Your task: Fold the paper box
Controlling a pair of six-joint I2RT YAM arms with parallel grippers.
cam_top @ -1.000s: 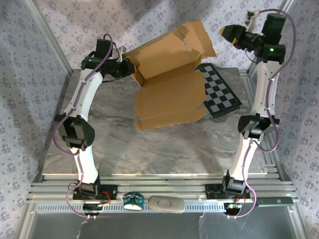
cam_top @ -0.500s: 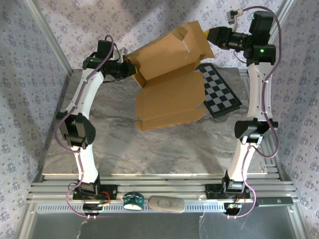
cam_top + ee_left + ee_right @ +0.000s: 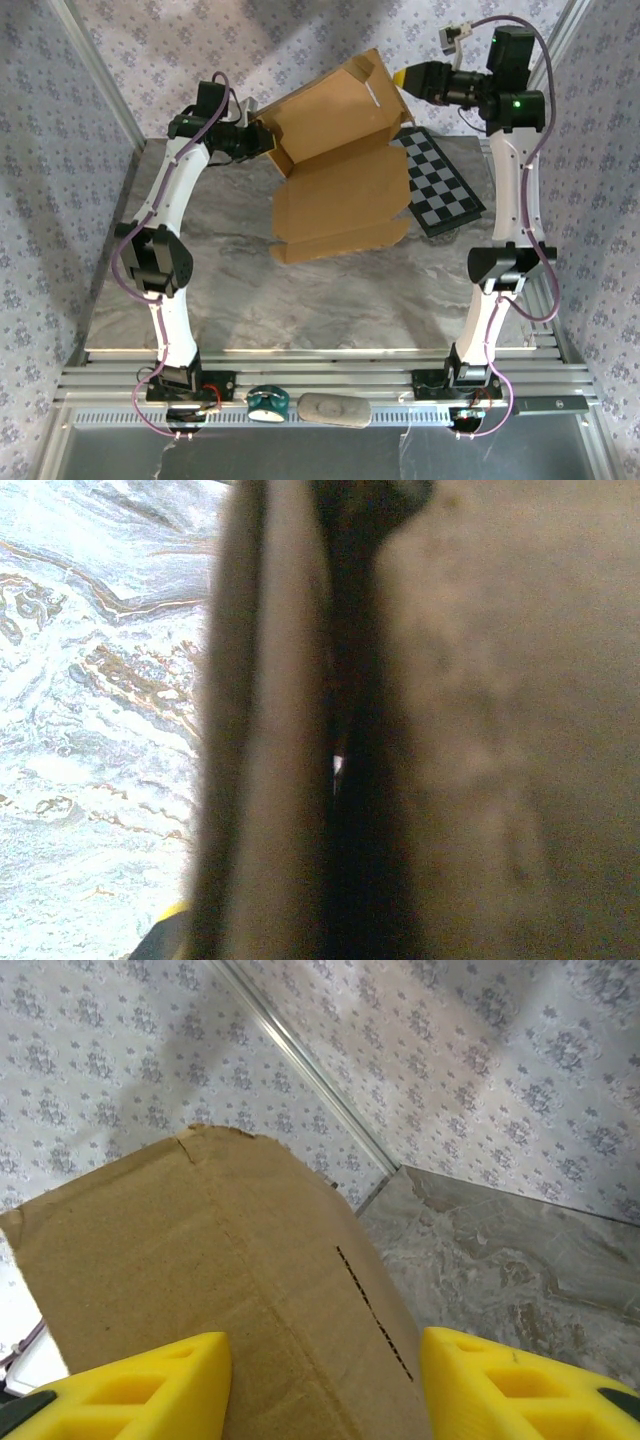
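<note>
The brown paper box hangs partly folded above the marble table, its lower panel sloping down towards the tabletop. My left gripper is shut on the box's left edge; in the left wrist view blurred cardboard sits right against the camera. High at the back right, my right gripper stands open against the box's upper right flap. In the right wrist view the two yellow fingers stand wide apart, with the flap's cardboard spread in front of them.
A black-and-grey checkerboard panel lies on the table at the back right, partly under the box. Patterned walls close in the back and both sides. A teal object and a grey one rest on the front rail.
My right gripper has moved left onto the box's upper right flap, and the flap has turned inward. The left gripper keeps its hold in the same place.
</note>
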